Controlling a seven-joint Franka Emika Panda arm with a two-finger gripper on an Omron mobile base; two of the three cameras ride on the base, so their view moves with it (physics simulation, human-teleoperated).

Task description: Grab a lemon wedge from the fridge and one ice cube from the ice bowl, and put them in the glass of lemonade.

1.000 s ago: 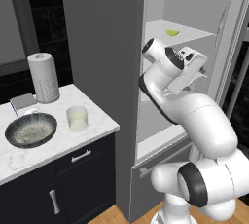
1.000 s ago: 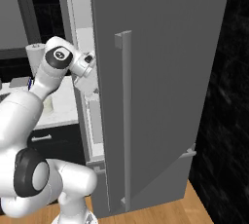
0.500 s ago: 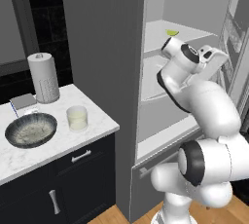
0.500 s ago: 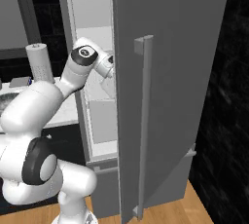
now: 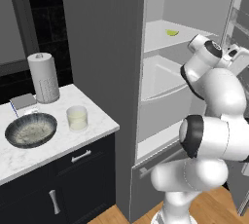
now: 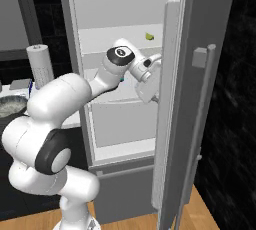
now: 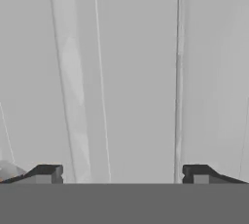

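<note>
fridge [image 5: 189, 91]: door open
lemon wedge [image 5: 172, 33]: on upper shelf
glass of lemonade [image 5: 77, 118]: beside ice bowl [image 5: 30, 130]
gripper: probably hidden behind wrist

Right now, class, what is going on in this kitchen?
A white robot arm reaches into the open dark grey fridge, its gripper empty with jaws wide apart, close to the fridge's white inside. The tiny yellow-green lemon wedge lies untouched on an upper shelf. On the marble counter, the clear glass of lemonade stands beside the wide dark ice bowl.
</note>
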